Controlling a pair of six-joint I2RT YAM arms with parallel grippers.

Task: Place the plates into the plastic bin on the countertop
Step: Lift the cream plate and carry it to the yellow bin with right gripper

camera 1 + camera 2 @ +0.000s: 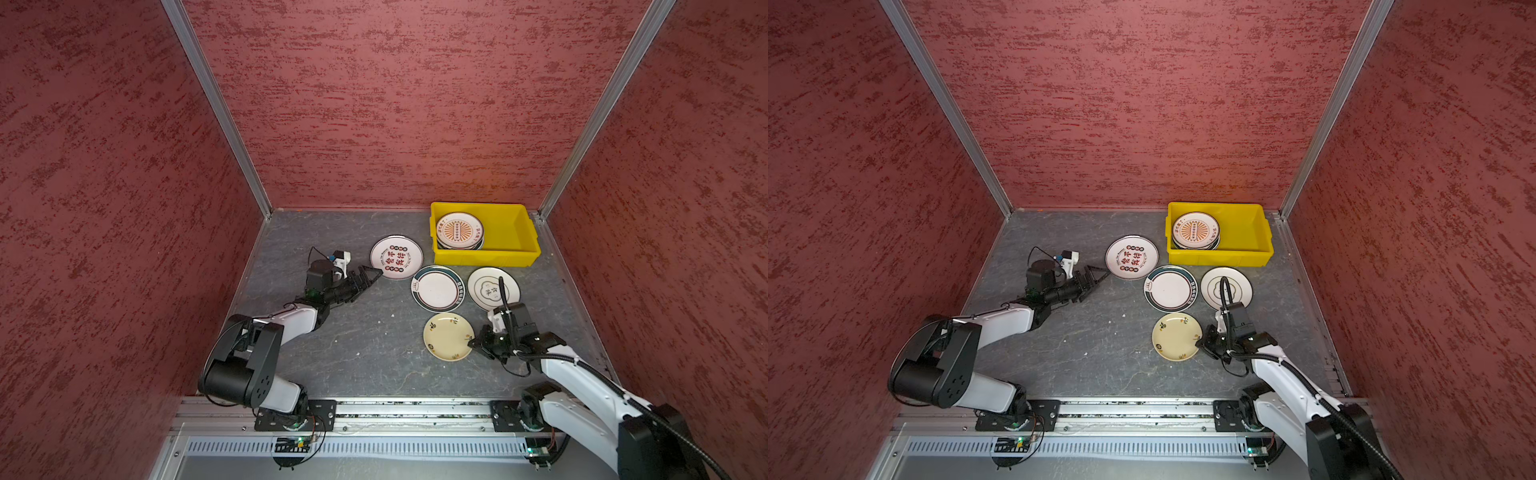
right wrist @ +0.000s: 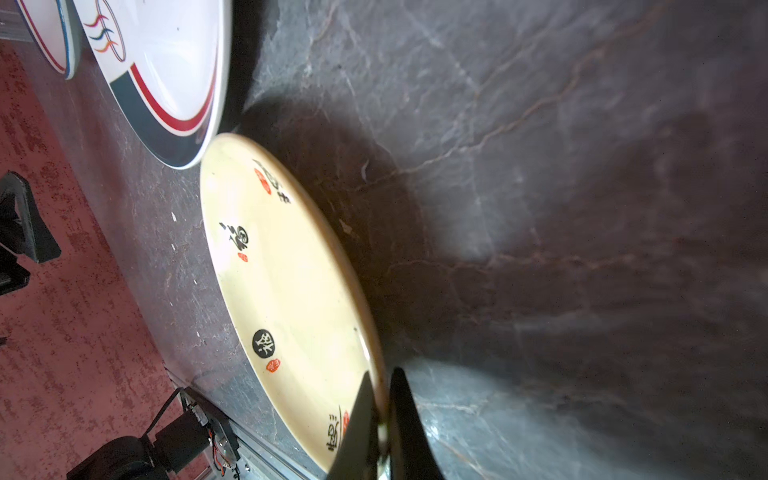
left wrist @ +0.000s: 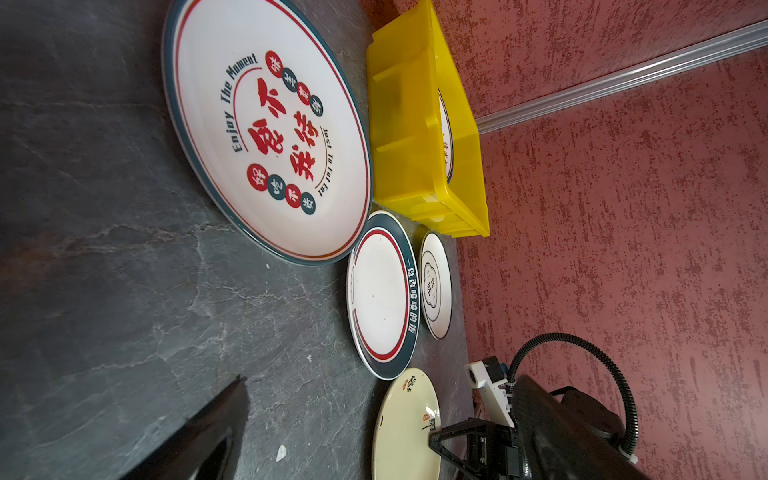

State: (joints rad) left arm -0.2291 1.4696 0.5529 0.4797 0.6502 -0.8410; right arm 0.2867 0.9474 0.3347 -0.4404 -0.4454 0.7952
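On the countertop [image 1: 353, 345] lie several plates. A cream plate [image 1: 448, 336] [image 2: 291, 291] is nearest the front, and my right gripper [image 1: 471, 343] [image 2: 380, 399] is shut on its right rim. Behind it sit a green-rimmed plate [image 1: 437, 288] and a white plate [image 1: 493, 289] partly hidden by the right arm's cable. A plate with red characters [image 1: 396, 257] [image 3: 266, 133] lies further left. My left gripper [image 1: 372, 274] stands open just left of its rim, holding nothing. The yellow plastic bin [image 1: 486, 257] [image 1: 1221, 258] at the back right holds a stack topped by a sunburst plate [image 1: 459, 230].
Red textured walls close the workspace on three sides, and the bin stands close to the right wall. A metal rail [image 1: 415, 409] carrying both arm bases runs along the front edge. Small pale crumbs [image 1: 358, 354] dot the bare counter between the arms.
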